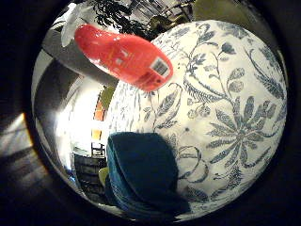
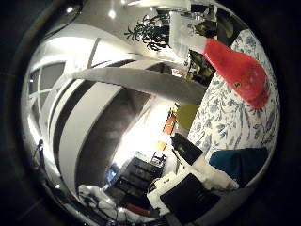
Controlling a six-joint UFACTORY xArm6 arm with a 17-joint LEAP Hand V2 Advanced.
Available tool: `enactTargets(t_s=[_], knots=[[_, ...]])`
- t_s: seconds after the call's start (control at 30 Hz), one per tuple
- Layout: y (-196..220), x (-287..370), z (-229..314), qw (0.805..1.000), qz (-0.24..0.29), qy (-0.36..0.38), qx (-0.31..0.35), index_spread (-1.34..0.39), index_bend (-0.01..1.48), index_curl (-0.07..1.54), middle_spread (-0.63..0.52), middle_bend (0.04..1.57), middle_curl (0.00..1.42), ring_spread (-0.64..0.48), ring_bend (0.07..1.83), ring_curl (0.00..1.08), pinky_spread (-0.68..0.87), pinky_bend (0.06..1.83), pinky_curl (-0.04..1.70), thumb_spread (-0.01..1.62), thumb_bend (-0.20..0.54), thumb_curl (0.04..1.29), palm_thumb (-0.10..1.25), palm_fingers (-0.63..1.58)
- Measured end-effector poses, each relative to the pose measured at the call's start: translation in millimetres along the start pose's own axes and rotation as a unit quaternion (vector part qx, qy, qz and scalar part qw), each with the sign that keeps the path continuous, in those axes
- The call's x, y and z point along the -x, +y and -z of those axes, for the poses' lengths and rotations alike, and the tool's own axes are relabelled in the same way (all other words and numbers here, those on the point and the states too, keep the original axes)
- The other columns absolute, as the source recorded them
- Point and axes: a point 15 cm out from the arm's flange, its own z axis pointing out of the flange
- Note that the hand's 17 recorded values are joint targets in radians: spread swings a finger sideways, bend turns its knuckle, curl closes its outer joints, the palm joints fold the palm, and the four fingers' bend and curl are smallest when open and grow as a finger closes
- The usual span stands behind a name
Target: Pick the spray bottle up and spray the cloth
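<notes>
A red spray bottle (image 1: 126, 56) with a white spray head stands on a tablecloth (image 1: 225, 108) printed with blue flowers on white. It shows again in the thumb side view as a red spray bottle (image 2: 237, 70) with its white head towards the room. A folded dark teal cloth (image 1: 143, 176) lies on the same tablecloth, a short way from the bottle. Both are apart from my palm. White and black parts of my hand (image 2: 188, 181) reach into the thumb side view, beside the teal cloth (image 2: 240, 165). Nothing is held between them.
Past the table's edge is the room: a white curved wall and ceiling beam (image 2: 141, 82), a potted plant (image 2: 150, 30), dark shelving (image 2: 136, 176) and a bright doorway area (image 1: 96, 127).
</notes>
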Motion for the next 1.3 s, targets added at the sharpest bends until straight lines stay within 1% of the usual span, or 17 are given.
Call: enactTargets(t_s=[0.1,0.23,0.4,0.67,0.93,1.3], knots=[[-5,-3,9,1.0,-0.012,0.002,-0.015,-0.11,0.15,0.28,0.23,0.25,0.33,0.24,0.37,0.26,0.38,0.33,0.35,0.99,-0.026,0.4,0.75,-0.01],[14,-12,16,0.999,-0.043,0.003,-0.029,-0.1,0.15,0.27,0.23,0.24,0.33,0.24,0.36,0.26,0.38,0.32,0.34,0.99,-0.026,0.39,0.74,0.0],[18,-20,25,0.998,-0.057,0.007,-0.04,-0.09,0.15,0.27,0.23,0.24,0.33,0.24,0.36,0.27,0.38,0.32,0.34,0.99,-0.025,0.38,0.74,0.01],[14,-23,18,0.993,-0.09,-0.009,-0.072,-0.08,0.15,0.26,0.23,0.24,0.34,0.24,0.36,0.28,0.38,0.32,0.33,0.99,-0.027,0.37,0.72,0.01],[10,-23,-9,0.99,-0.119,-0.032,-0.075,-0.08,0.15,0.26,0.23,0.24,0.34,0.24,0.36,0.28,0.36,0.32,0.33,0.99,-0.026,0.36,0.71,0.02],[-10,-28,-29,0.99,-0.117,-0.025,-0.069,-0.07,0.15,0.26,0.23,0.24,0.34,0.24,0.36,0.29,0.36,0.32,0.32,1.0,-0.025,0.35,0.69,0.02]])
